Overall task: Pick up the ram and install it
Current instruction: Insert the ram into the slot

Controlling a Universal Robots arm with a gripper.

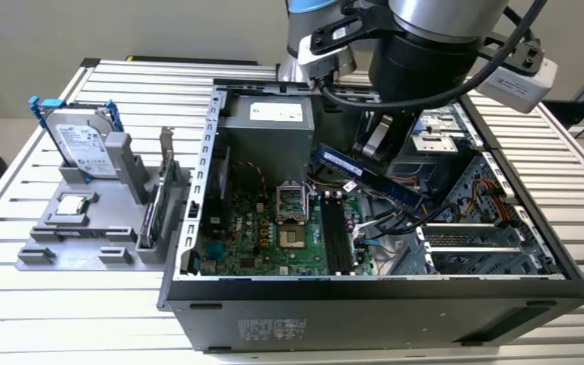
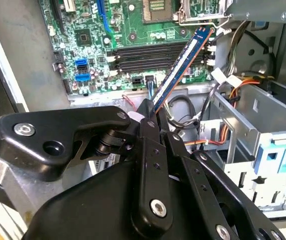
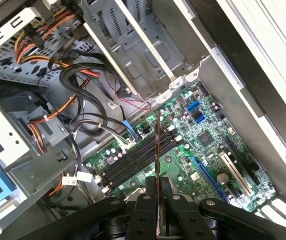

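Inside the open computer case (image 1: 373, 293), above the green main board (image 1: 271, 236), my claw (image 2: 150, 114) is pinching the ram (image 2: 183, 65) near its middle, pressed together on its two flat faces. The stick hangs tilted in the air. One end reaches over the row of black memory slots (image 2: 148, 52) and, as far as I can judge, touches none of them. In the first wrist view I see it edge-on, at a clear angle to those slots.

So the picking up looks done, and the seating is what is left. The stick is not yet down in a slot, and all the slots look bare.

As for writing, a white label sits on the grey power box (image 1: 268, 122). Another is on the hard drive (image 1: 77, 144), which stands in its grey holder (image 1: 79, 232) on the bench (image 1: 69, 312). There is a printed patch on the case front too. I cannot make out the print on any of them.
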